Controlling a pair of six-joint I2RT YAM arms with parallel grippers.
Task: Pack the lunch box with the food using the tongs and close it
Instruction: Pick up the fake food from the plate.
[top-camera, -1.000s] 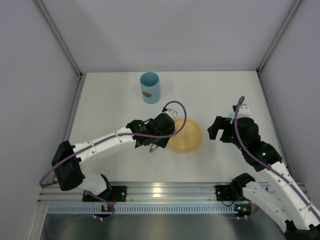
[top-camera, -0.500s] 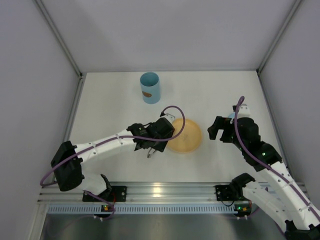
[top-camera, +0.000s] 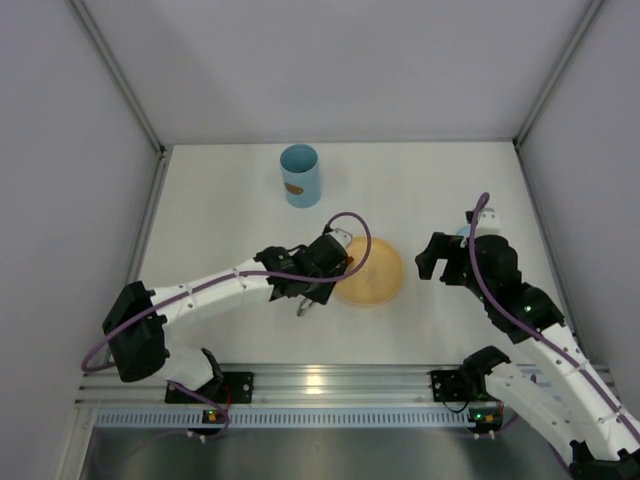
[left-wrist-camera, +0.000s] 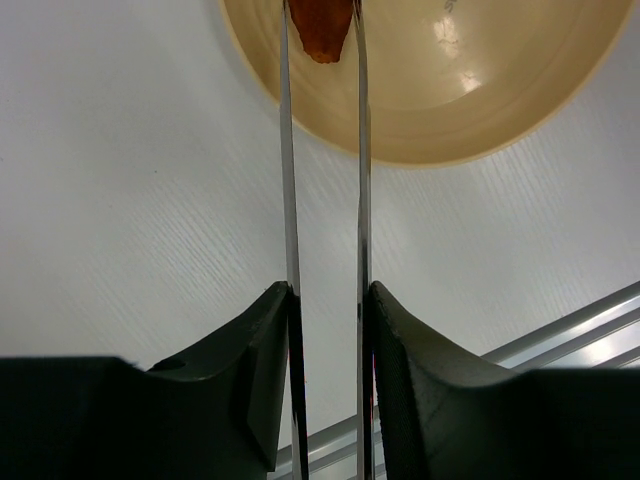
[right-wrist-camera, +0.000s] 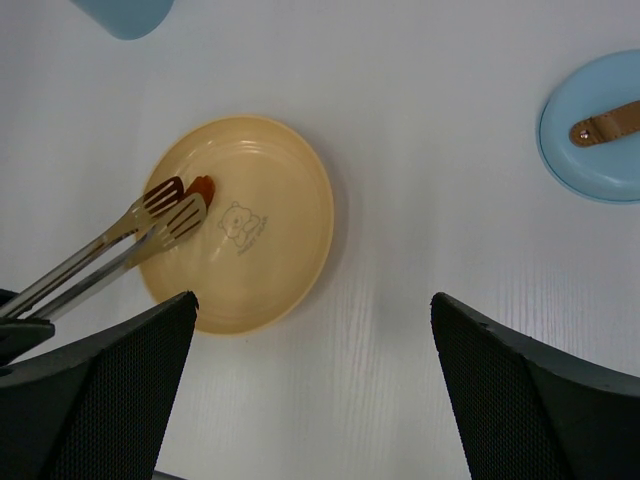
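Food piece (left-wrist-camera: 322, 30) sits between tips of tongs (left-wrist-camera: 289, 170), straight ahead of left gripper (left-wrist-camera: 328, 300), which is clamped narrow on both arms; lunch box (top-camera: 300, 175) lies off its left side.

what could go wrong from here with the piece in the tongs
1. The left gripper squeezes the tongs on one small food piece, caught only at their tips over the plate; it may slip out during the carry.
2. The lunch box stands well away, tall with a narrow mouth; the long tongs could miss it or tip it over.
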